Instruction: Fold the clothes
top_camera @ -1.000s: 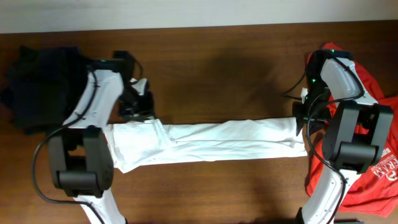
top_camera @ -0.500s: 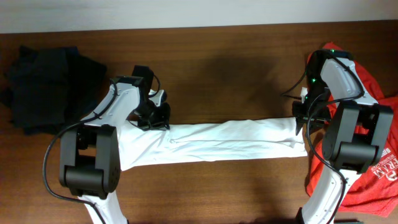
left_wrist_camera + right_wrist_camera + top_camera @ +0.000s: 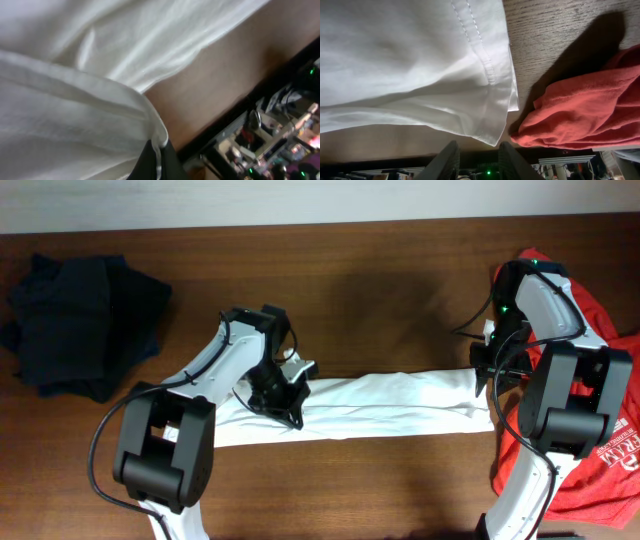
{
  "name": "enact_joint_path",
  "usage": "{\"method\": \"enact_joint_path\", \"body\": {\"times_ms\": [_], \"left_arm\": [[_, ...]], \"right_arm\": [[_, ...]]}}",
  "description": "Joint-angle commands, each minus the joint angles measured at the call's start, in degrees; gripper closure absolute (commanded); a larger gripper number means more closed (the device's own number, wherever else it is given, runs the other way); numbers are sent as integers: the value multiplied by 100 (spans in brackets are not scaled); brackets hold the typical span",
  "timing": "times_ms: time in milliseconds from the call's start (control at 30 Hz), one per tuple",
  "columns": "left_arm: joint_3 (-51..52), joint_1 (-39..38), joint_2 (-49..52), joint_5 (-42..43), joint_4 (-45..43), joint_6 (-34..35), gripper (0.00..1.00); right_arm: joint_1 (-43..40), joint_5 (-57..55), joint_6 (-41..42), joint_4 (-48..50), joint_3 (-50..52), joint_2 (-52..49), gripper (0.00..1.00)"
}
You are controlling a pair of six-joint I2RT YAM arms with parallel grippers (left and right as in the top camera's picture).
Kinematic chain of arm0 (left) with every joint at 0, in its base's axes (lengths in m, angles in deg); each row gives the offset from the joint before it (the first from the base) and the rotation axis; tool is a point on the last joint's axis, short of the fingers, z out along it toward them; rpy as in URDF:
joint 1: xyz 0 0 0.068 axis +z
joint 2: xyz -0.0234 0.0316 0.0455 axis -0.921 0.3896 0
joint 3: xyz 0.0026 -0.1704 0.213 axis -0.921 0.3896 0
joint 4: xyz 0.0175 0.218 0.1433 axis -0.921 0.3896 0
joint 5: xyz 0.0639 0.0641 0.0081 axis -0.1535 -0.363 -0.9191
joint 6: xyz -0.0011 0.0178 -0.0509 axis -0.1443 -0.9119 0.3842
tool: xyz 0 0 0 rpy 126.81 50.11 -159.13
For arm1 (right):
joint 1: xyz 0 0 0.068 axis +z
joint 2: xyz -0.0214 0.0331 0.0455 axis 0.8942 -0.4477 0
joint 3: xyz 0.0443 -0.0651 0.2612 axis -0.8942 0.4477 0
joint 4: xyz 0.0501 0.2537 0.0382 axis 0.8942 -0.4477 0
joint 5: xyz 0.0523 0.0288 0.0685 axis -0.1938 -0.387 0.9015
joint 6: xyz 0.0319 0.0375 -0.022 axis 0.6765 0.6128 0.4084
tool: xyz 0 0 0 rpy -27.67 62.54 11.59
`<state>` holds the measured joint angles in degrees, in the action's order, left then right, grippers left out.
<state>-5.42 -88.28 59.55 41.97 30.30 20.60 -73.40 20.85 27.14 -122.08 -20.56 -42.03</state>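
Note:
The clothes, a white T-shirt (image 3: 400, 405), lie as a long narrow strip across the wooden table. My left gripper (image 3: 290, 395) is over the strip's left part, shut on a fold of the white cloth. In the left wrist view the cloth's edge (image 3: 159, 140) is pinched between the dark fingers (image 3: 150, 165), and the shirt (image 3: 75, 100) fills most of the frame. My right gripper (image 3: 490, 360) hangs at the strip's right end. Its fingers (image 3: 445, 160) stand apart with nothing between them, just short of the shirt's hemmed corner (image 3: 492, 127).
A pile of dark garments (image 3: 75, 320) lies at the back left. An orange-red T-shirt (image 3: 600, 450) is bunched at the right edge, close beside the white hem (image 3: 580, 110). Bare wood (image 3: 380, 310) runs along the far side of the strip.
My left gripper has moved right and shut on the shirt over the strip's left part. The right arm has not moved.

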Motion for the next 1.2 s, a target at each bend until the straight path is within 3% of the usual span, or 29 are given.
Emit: {"method": "enact_joint_path", "body": {"times_ms": [0, 167, 467, 633, 833, 933, 1000, 1100, 1167], "left_arm": [[44, -17, -177, -48, 234, -164, 99], [46, -17, -177, -48, 428, -291, 98], [46, -17, -157, -199, -2155, 562, 86], [72, -127, -20, -197, -2140, 562, 69], [-358, -7, -260, -498, -1587, 562, 74], [-702, 269, -879, -1403, -1174, 903, 73], [-699, 291, -1121, -1700, -931, 994, 74], [-573, 201, -1134, -1703, -275, 1152, 83], [-146, 173, -1130, -1696, -358, 1381, 83]], "right_arm": [[-15, 13, 13, 0, 52, 107, 70], [-15, 15, 13, 7, 52, 107, 70], [-15, 15, 15, 13, 52, 107, 70], [-15, 17, 15, 13, 52, 107, 70], [-15, 13, 13, 22, 52, 107, 70], [-15, 13, 13, 22, 52, 107, 70], [-15, 15, 15, 22, 52, 107, 70], [-15, 15, 15, 31, 52, 107, 70], [-15, 15, 15, 31, 52, 107, 70]]}}
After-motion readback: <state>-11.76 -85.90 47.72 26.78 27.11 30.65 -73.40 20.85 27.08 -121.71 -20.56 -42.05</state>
